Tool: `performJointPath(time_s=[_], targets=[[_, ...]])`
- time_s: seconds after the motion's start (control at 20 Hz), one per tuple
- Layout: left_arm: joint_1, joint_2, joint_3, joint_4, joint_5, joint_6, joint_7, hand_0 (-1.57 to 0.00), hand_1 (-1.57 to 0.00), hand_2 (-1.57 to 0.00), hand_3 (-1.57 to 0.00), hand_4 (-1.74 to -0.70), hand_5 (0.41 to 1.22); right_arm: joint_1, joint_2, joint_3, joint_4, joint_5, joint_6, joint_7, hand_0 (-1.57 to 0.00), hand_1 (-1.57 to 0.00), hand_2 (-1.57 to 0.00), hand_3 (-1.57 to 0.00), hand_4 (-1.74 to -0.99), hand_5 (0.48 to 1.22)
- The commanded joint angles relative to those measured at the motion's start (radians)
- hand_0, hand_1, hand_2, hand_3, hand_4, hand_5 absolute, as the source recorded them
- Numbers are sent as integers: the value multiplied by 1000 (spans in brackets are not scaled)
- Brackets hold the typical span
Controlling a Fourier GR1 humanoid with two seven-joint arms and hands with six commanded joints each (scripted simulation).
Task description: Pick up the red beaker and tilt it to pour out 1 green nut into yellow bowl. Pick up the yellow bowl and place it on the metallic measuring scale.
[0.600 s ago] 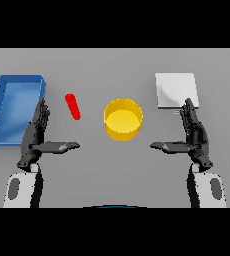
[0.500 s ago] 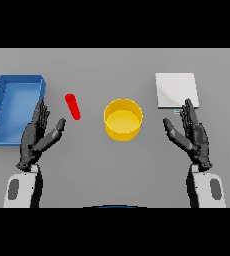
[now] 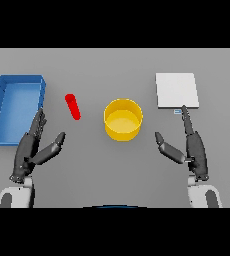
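While both hands were held edge-on with thumbs pointing inward a moment ago, they're now drawn back a little with thumbs angled forward, so this looks like the arms just waking up rather than any real grab yet. The left hand (image 3: 33,150) sits at the lower left of the frame, fingers straight and fanned toward the blue tray (image 3: 1,107), thumb sticking out to the right, holding nothing. The right hand (image 3: 194,150) is at the lower right, fingers straight and reaching up so the tips are just short of the lower edge of the metallic measuring scale (image 3: 176,90), thumb out to the left, also empty. The red beaker (image 3: 73,106) stands upright on the tabletop (image 3: 115,65), left of centre, just above and right of the left hand but apart from it. I can't make out any green nut. The yellow bowl (image 3: 123,119) sits upright dead centre, between beaker and scale, touching neither. So nothing's picked up yet; my guess is the left hand is nearest for the beaker, and grabbing it standing upright could be fiddly.
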Motion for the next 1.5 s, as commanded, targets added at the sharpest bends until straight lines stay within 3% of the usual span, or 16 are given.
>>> performJointPath(time_s=[0.0,0.25,0.4,0.65,0.85,1.0,1.35,1.45], targets=[[-5,4,-1,4,-6,1,17,1,1,1,1,-1164,602,4,-2,-4,3,-9,6,1,1,1,1,1,-1173,593],[-80,-5,-16,92,-52,11,37,1,1,1,1,-1170,605,21,6,-3,-27,-53,37,-4,1,1,1,1,-1224,611],[-156,-29,-16,200,-73,25,3,1,1,1,1,-1219,622,14,1,4,-36,-35,34,12,1,1,1,1,-1246,627],[-276,-30,8,354,-101,51,-29,1,1,1,1,-1248,650,37,-1,-5,-39,-64,49,-22,1,1,1,1,-1280,634],[-372,-25,45,468,-93,59,-63,1,1,1,1,-1271,677,31,-7,-8,-40,-55,43,-24,1,1,1,1,-1268,635],[-429,-37,53,542,-96,65,-62,1,1,1,1,-1287,685,17,-6,-13,-50,-65,45,6,1,1,1,1,-1269,638],[-539,-40,75,675,-105,74,-76,1,1,1,1,-1289,683,36,-7,-14,-47,-72,51,-17,1,1,1,1,-1269,642],[-558,-34,86,707,-101,71,-95,1,1,1,1,-1289,683,24,-6,-15,-48,-74,50,3,1,1,1,1,-1265,638]])
